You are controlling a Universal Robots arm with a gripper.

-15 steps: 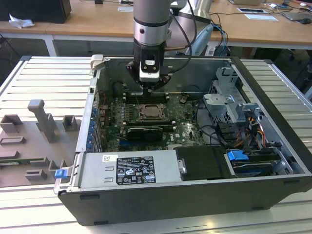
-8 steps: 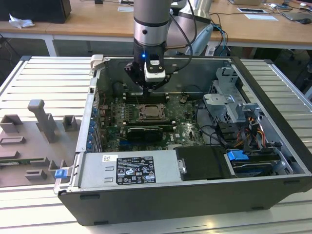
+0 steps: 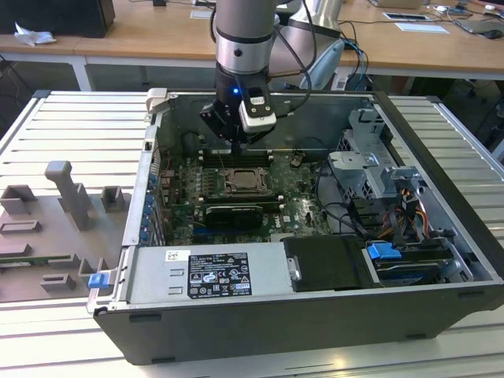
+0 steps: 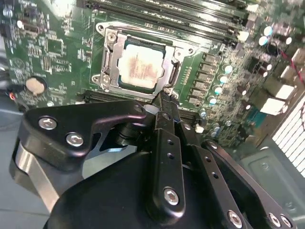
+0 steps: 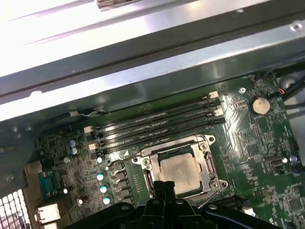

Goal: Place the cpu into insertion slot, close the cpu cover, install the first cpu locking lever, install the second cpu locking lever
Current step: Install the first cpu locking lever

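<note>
The cpu [image 4: 140, 67] lies pale face up in the insertion slot [image 4: 102, 78] on the green motherboard. It also shows in the first wrist view as a pale square cpu [image 5: 178, 169]. The silvery cpu cover [image 4: 143, 40] lies flat around it, framing it through its window. My gripper [image 4: 162, 95] hangs just over one edge of the socket with its two black fingers pressed together and nothing between them. A thin metal lever [image 4: 174, 71] runs along the socket side nearest the fingertips. In the exterior view the gripper [image 3: 237, 146] stands inside the open computer case, just behind the socket [image 3: 246, 182].
Long black memory slots [image 5: 157, 121] run beside the socket, with the grey case wall [image 5: 143, 71] beyond. A black card [image 3: 232, 213] and the power supply [image 3: 205, 272] lie in front of the socket. A drive cage with cables [image 3: 370, 157] sits at the exterior view's right, grey fixtures [image 3: 63, 205] at its left.
</note>
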